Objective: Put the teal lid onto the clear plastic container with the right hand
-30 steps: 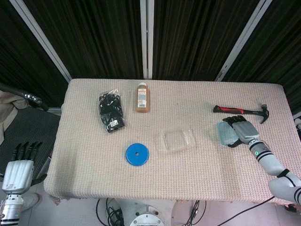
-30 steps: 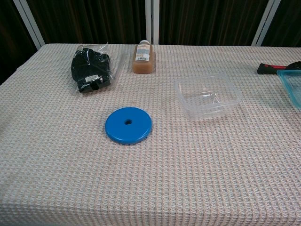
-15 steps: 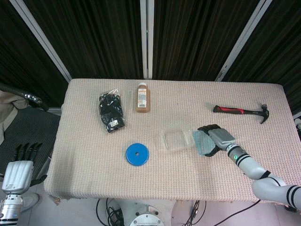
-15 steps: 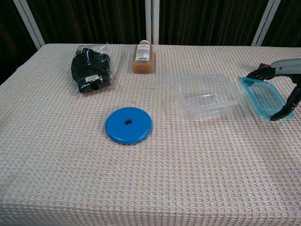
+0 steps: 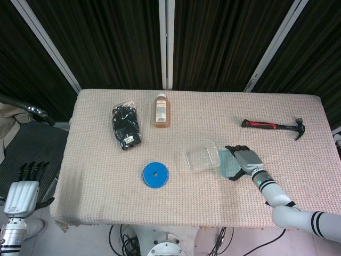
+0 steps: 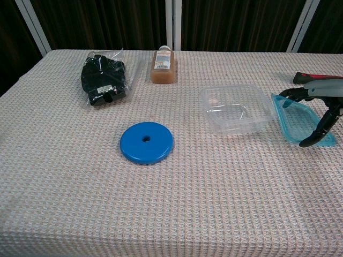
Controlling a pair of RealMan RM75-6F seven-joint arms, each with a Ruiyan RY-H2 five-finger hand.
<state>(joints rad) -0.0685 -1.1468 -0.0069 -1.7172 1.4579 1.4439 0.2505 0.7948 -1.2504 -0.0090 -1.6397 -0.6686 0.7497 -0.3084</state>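
The clear plastic container [image 5: 201, 158] [image 6: 236, 110] stands open, right of the table's middle. The teal lid [image 5: 228, 163] [image 6: 295, 120] is just to its right, tilted, its left edge against the container's right rim. My right hand [image 5: 245, 161] [image 6: 320, 101] grips the lid from the right side, dark fingers curled over its far and near edges. My left hand [image 5: 22, 191] hangs off the table at the lower left, fingers apart and holding nothing.
A blue disc [image 5: 155, 174] [image 6: 146, 142] lies left of the container. A brown bottle [image 5: 161, 111] [image 6: 163, 64] and a black bagged item [image 5: 127, 126] [image 6: 103, 76] lie at the back left. A red-handled hammer [image 5: 272, 126] lies at the back right.
My right hand carried the teal lid leftward from near the hammer to the container's right side. In the last half second it shifted slightly closer, and the container moved a little.
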